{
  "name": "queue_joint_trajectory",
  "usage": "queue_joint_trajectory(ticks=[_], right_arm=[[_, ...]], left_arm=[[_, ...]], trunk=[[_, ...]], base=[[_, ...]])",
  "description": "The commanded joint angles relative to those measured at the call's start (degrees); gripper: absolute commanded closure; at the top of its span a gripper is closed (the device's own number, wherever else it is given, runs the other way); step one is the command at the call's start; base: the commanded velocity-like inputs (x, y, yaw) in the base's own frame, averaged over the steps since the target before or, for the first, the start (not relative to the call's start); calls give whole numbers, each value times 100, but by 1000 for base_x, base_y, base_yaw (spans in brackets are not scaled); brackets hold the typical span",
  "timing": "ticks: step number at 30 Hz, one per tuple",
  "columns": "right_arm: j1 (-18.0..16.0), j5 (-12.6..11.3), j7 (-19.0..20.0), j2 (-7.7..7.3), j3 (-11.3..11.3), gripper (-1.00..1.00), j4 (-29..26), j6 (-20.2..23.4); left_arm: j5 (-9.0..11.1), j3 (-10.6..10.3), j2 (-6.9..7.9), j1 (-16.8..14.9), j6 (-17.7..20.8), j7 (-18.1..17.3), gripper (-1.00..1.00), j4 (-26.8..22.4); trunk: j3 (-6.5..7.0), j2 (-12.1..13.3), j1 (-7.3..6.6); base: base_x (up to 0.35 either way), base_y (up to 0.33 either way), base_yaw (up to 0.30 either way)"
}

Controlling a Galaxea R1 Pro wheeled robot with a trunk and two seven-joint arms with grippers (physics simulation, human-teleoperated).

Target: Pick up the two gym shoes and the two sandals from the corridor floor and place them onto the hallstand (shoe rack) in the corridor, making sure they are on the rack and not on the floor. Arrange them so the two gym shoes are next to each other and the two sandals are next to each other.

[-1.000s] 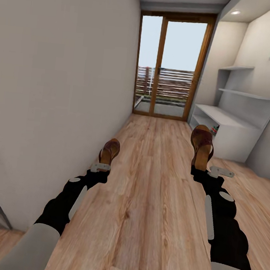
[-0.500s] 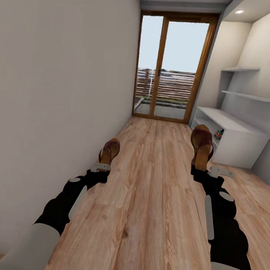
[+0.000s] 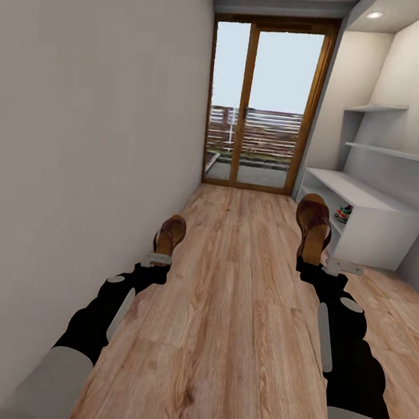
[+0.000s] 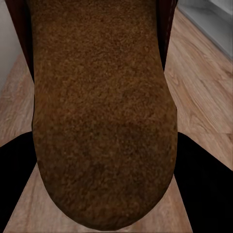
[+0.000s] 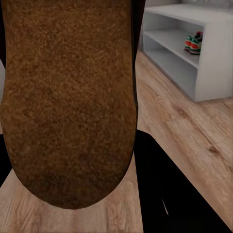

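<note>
Each of my grippers carries one brown sandal above the wood-plank corridor floor (image 3: pixel 240 290). The left gripper (image 3: pixel 158 259) is shut on a sandal (image 3: pixel 170 232) whose suede footbed (image 4: pixel 102 111) looms close in the left wrist view. The right gripper (image 3: pixel 310 262) is shut on the other sandal (image 3: pixel 314 224), its footbed (image 5: pixel 68 97) close to the right wrist camera. The pale grey-white hallstand (image 3: pixel 365 200) stands ahead on the right. A pair of green, orange-red and white gym shoes sits on its upper open shelf, the same pair showing in the right wrist view.
A plain white wall (image 3: pixel 79 157) runs close along the left. A wood-framed glass door (image 3: pixel 265 106) closes the corridor's far end. Staggered wall shelves (image 3: pixel 385 131) hang above the bench top.
The camera has advanced down the corridor and turned slightly; the hallstand has drifted right in the picture. Both arms keep their pose with the sandals held.
</note>
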Motion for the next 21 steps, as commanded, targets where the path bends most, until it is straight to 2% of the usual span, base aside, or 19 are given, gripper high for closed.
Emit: queue_joint_trajectory(ticks=[1,5,21], right_arm=[[-6,6,-8,4,-2,100,-7,35],[-8,6,-8,4,-3,100,-7,35],[-6,6,-8,4,-5,100,-7,35]], left_arm=[[20,6,0,-2,37,-14,100,-8],[18,4,0,-2,36,-14,100,-8],[23,5,0,-2,36,-14,100,-7]], trunk=[[0,-2,2],[18,-2,2],[21,-2,2]], base=[[348,0,-185],[348,0,-142],[348,0,-7]])
